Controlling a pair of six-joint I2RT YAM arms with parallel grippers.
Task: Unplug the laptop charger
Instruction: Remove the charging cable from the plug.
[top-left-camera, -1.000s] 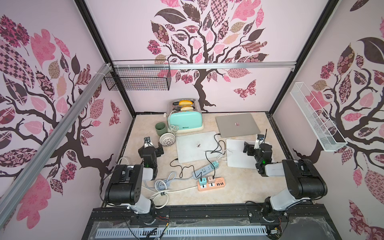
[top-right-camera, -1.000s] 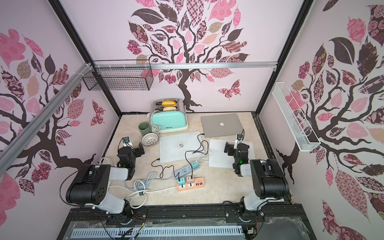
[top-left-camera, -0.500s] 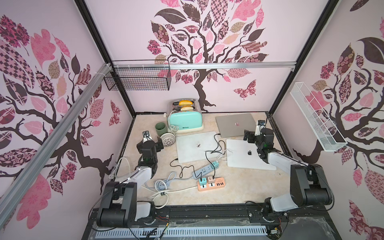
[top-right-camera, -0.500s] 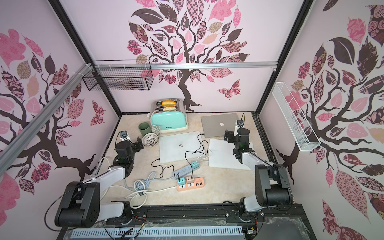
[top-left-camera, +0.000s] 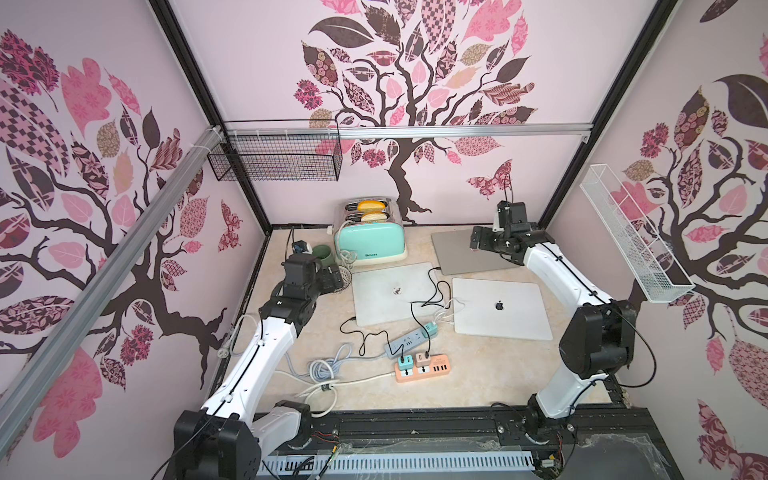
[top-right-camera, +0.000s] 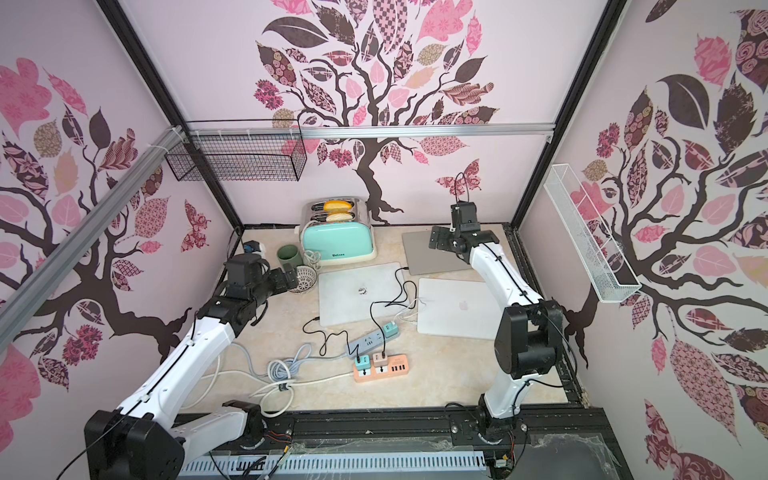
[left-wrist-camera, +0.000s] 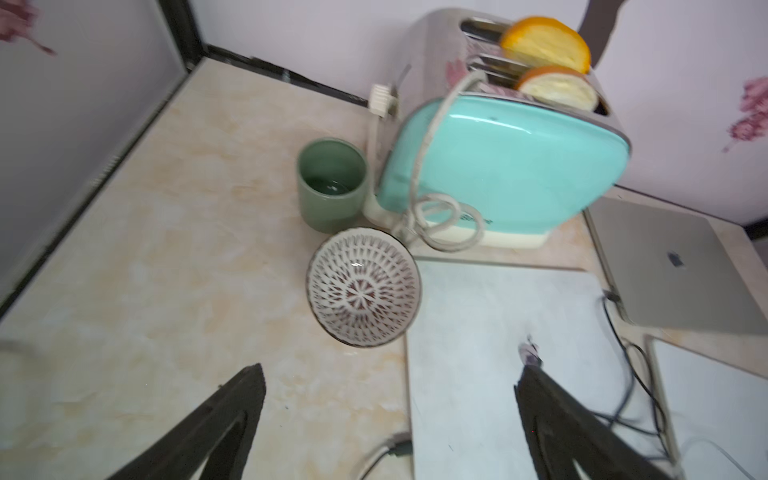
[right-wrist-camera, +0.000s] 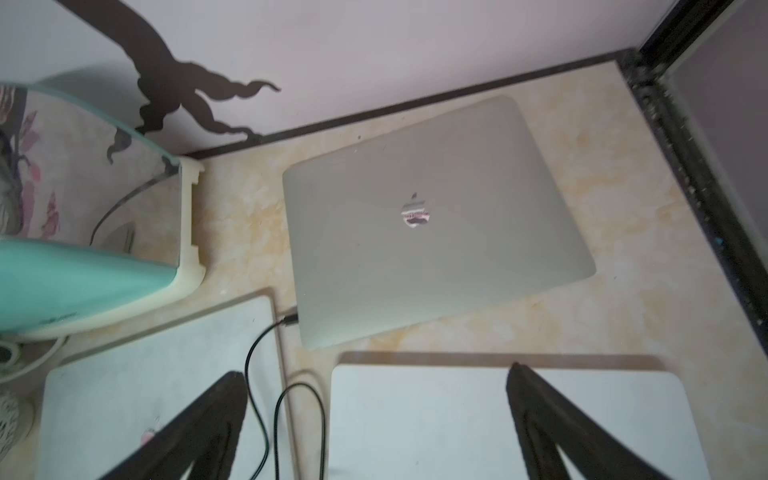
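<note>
Your left end effector (left-wrist-camera: 388, 370), jaws spread wide and empty, has swung out from its folded rest to hang over the patterned bowl (left-wrist-camera: 363, 286) at the table's (top-left-camera: 324, 316) 10 o'clock. Your right end effector (right-wrist-camera: 376, 370), likewise wide open and holding nothing, has reached out to 1 o'clock above the grey laptop (top-left-camera: 453, 253), whose charger plug (right-wrist-camera: 291, 319) sits in its 7 o'clock corner. The approach is still under way, and the unplugging itself is not yet begun.
</note>
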